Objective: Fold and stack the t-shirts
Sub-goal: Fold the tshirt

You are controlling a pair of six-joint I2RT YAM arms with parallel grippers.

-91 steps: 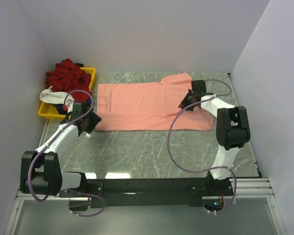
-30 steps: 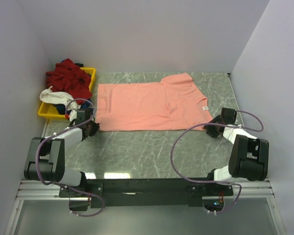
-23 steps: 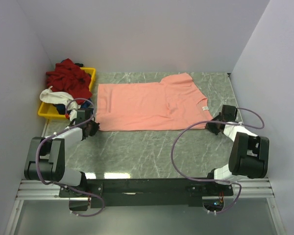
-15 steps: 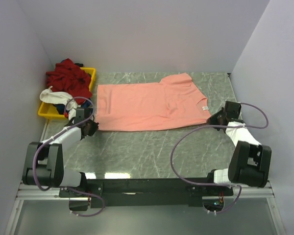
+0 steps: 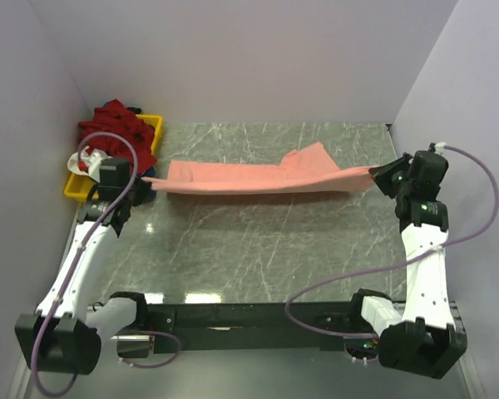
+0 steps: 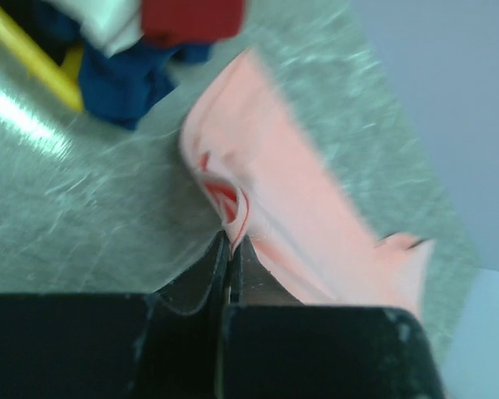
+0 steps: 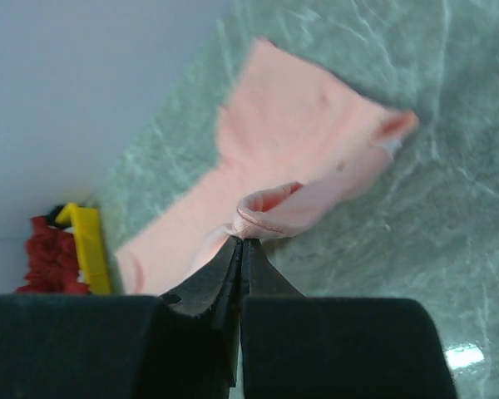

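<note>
Left fingers (image 6: pixel 201 274) and right fingers (image 7: pixel 204 287) pinched salmon-pink cloth t-shirt (image 5: pixel 258 179) near edge, now lifted off grey marbled tabletop (image 5: pixel 258 249), formerly flat.

The left pincer (image 6: pixel 230 249) fills the 6 o'clock edge, its two black fingers pressed together on a bunched fold of the salmon-pink t-shirt (image 6: pixel 291 208). From that pinch the shirt runs out toward 4 o'clock, above the grey-green marbled bench (image 6: pixel 83 216). At 11 o'clock a yellow tray (image 6: pixel 33 58) rim shows, with blue cloth (image 6: pixel 121 83) spilling over it, and white cloth (image 6: pixel 108 17) and dark red cloth (image 6: pixel 191 17) toward 12. The view is blurred, so whether the shirt's far end touches the bench is unclear.
</note>
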